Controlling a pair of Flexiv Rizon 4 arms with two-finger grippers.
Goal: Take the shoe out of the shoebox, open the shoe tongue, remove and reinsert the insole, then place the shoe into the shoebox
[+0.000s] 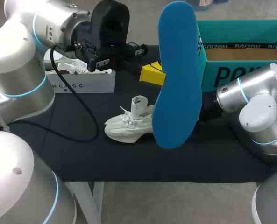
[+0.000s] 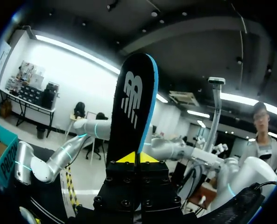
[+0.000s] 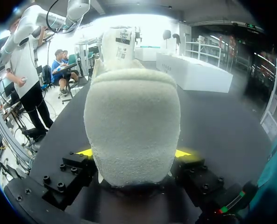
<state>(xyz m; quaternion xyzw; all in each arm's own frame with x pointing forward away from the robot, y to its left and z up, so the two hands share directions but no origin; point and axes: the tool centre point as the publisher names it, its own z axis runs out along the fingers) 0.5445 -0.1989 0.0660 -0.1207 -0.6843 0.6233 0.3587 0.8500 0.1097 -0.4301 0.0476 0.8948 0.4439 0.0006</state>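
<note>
We are holding the insole (image 1: 175, 79) up off the black table (image 1: 129, 158) with our left gripper (image 1: 155, 74). In the head view it is filling the upper middle of the frame, blue face toward the camera, standing almost on end. Our left arm (image 1: 17, 60) is coming in from the upper left. In the left wrist view the yellow fingertips (image 2: 126, 157) are pinching the insole's end from both sides, its black logo side rising straight ahead of them, so that pincer is closed on the insole.

The white shoe (image 1: 126, 125) is sitting on the table at the middle of the frame, toe pointing left, with its tongue (image 1: 138, 106) standing upright. Its heel end is hiding behind the insole, where our right arm (image 1: 252, 100) is extending in from the right edge. In the right wrist view our right gripper (image 3: 133, 154) is straddling the padded heel, a yellow tip showing on each side. Both seem to be pressing against it, though the contact is partly hidden, so we are taking that pincer as gripping the shoe.

The teal shoebox (image 1: 222, 74) is sitting open at the upper right, behind the right arm. A white box (image 1: 84, 85) is sitting at the upper left.
</note>
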